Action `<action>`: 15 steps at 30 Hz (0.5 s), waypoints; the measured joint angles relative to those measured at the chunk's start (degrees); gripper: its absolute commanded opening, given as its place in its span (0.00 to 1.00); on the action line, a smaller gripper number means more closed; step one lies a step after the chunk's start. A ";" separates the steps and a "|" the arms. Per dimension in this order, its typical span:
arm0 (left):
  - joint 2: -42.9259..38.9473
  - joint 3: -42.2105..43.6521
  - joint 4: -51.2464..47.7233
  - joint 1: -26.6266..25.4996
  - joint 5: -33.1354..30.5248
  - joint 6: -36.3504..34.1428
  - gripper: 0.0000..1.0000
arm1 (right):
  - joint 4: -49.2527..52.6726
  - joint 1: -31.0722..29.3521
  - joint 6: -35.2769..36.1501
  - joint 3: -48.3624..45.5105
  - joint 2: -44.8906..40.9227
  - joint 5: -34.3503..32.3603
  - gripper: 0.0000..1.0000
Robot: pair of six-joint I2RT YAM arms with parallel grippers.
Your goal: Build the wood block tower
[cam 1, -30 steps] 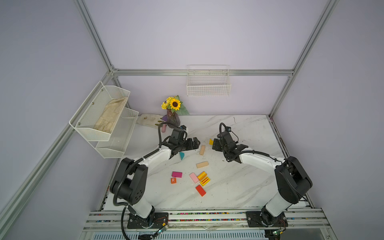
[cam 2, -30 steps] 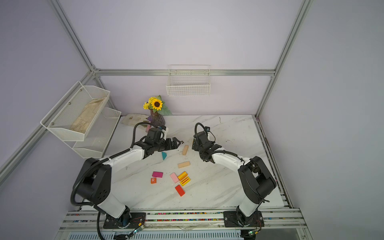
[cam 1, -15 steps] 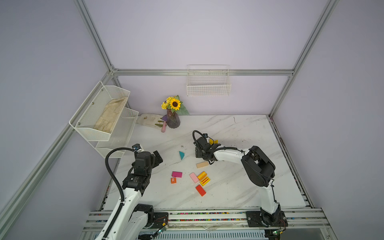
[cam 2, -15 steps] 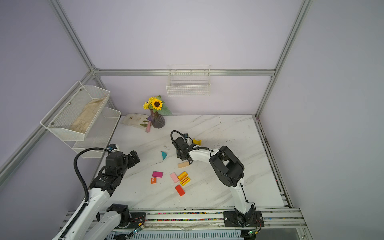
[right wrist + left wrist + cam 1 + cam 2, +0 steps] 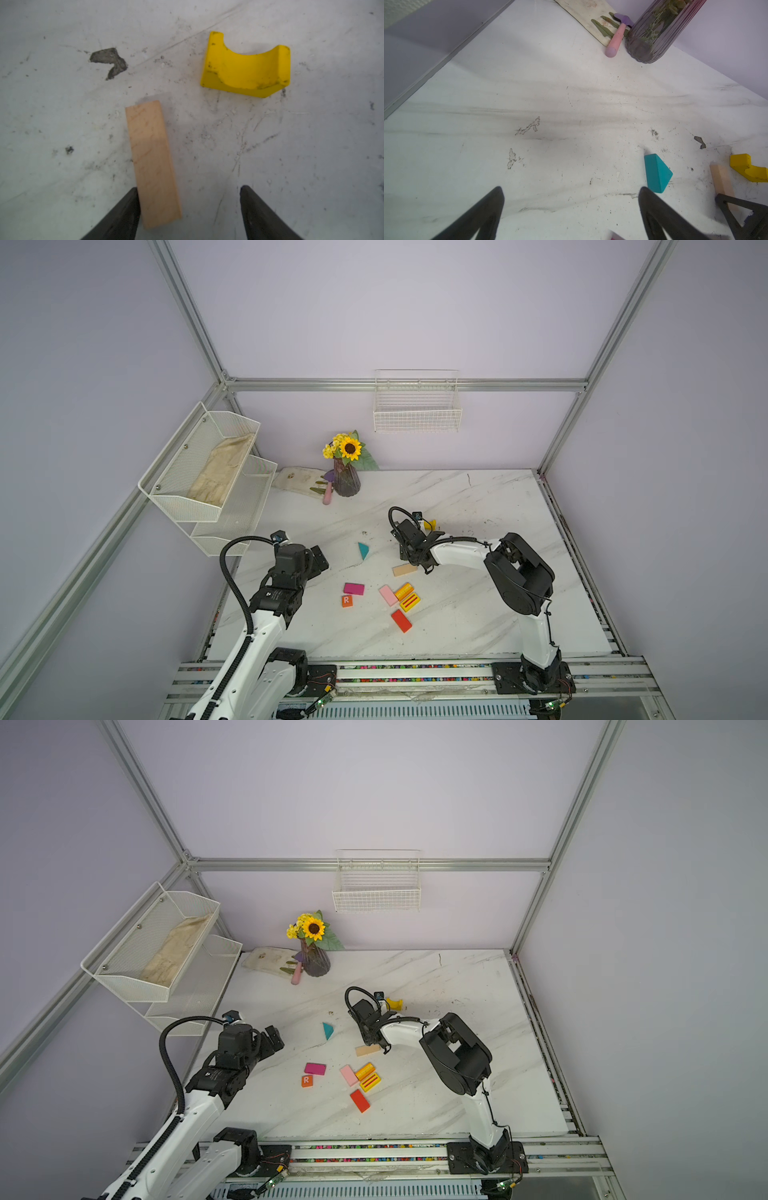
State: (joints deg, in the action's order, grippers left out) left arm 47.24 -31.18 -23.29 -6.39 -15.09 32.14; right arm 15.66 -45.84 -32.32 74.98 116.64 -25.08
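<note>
While your right pincer [image 5: 188,187] hung with its jaws apart over the bench [image 5: 62,124], the tan block [image 5: 152,164] lay flat between them, its long axis pointing out ahead of that pincer, near end against one finger [image 5: 122,216], clear of the other, and your left pincer [image 5: 570,187] gaped wide, empty.

Triangle block [image 5: 363,550] left of arch block [image 5: 432,524], vase [image 5: 346,484] behind both

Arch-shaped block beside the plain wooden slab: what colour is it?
The arch-shaped block is yellow; the right wrist view shows it best.
</note>
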 measured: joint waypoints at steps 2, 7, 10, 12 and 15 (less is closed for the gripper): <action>0.00 0.00 0.07 0.00 0.17 0.00 1.00 | -0.28 0.96 0.00 -1.20 -0.74 -0.26 0.75; -0.13 0.09 0.09 0.00 0.35 0.02 1.00 | -0.90 3.87 -0.20 -2.93 -1.81 -0.46 0.75; -0.52 0.20 0.07 0.00 0.37 0.04 1.00 | -1.27 5.38 -0.20 -4.15 -2.62 -0.37 0.75; -0.83 0.20 0.07 0.00 0.39 0.07 1.00 | -1.75 6.58 -0.17 -5.38 -3.50 0.15 0.75; -1.18 0.20 0.09 0.00 0.37 0.15 0.99 | -1.97 7.69 -0.13 -6.51 -4.48 1.42 0.77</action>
State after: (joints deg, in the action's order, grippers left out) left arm 46.06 -30.98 -23.20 -6.39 -14.72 32.29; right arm 13.69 -38.15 -32.45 68.47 112.16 -23.66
